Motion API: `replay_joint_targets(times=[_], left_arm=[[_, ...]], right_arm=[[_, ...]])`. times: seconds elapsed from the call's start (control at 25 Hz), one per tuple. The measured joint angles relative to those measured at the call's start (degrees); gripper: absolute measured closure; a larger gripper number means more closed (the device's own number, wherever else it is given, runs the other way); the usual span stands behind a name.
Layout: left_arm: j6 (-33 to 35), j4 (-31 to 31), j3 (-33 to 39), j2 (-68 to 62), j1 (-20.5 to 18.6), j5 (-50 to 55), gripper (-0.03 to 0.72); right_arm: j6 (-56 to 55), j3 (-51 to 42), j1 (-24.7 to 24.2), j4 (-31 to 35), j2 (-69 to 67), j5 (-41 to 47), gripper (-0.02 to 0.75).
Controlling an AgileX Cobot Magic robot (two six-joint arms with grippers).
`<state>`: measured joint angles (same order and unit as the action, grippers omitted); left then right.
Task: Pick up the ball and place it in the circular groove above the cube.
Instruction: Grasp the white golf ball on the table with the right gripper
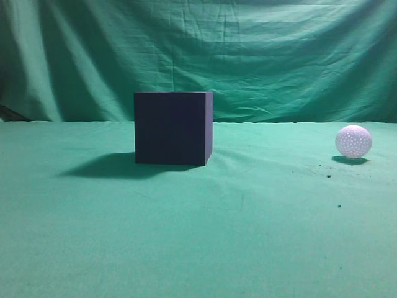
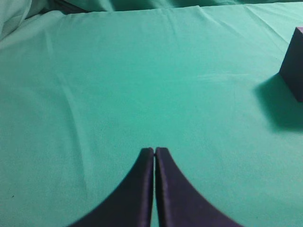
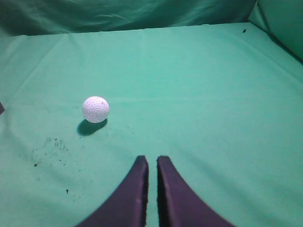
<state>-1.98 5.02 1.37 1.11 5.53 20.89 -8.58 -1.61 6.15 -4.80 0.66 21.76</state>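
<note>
The cube is dark navy, plain and matte. The ball is white with fine dimples. The cloth is green, flecked with dark specks.

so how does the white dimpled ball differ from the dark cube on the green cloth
The small white dimpled ball is round and pale; the dark navy matte cube is flat-faced, sharp-edged and nearly black. The cube is far larger than the ball. The ball sits at the right of the exterior view, the cube left of centre. Both rest untouched on the green cloth, well apart.
</note>
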Motion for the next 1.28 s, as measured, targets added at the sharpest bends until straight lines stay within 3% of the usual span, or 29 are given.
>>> replay_joint_targets(times=[0.76,1.0,1.08,1.28], left_arm=[[0.0,0.0,0.0,0.0,0.0,0.0,0.688],[0.0,0.0,0.0,0.0,0.0,0.0,0.688],[0.0,0.0,0.0,0.0,0.0,0.0,0.688],[0.0,0.0,0.0,0.0,0.0,0.0,0.688]], right_arm=[[0.0,0.0,0.0,-0.2,0.0,-1.2,0.692],[0.2,0.0,0.0,0.9,0.0,-23.7,0.692],[0.2,0.1,0.0,0.9,0.0,-27.4,0.692],[0.3,9.9,0.0,0.9,-8.1,-15.2,0.692]])
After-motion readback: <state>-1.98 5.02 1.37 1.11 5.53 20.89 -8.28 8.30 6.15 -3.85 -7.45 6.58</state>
